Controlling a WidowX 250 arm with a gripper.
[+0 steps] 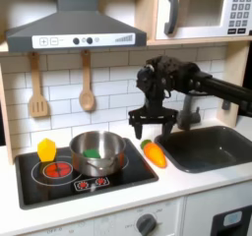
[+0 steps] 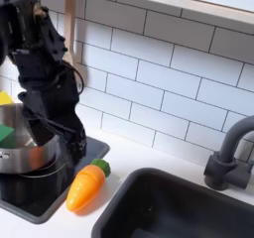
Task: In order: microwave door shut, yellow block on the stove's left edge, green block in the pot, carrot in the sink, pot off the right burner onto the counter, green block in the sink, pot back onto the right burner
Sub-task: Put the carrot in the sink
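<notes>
Your arm reaches in from the first exterior view's right, elbow bent, wrist pointing straight down. Your end effector [image 1: 153,123] hangs with its fingers spread wide and nothing between them, above the stove's right edge, just left of the carrot [image 1: 155,153].

You have one carrot, lying on the worktop between the stove [image 1: 59,186] and the sink [image 1: 212,147]. One pot [image 1: 96,153] sits on the right burner with one green block [image 1: 92,153] inside it. One yellow block [image 1: 46,148] stands at the stove's left edge. One microwave [image 1: 202,11] hangs above, its door closed. Two wooden utensils [image 1: 37,92] hang on the tiled wall.
</notes>
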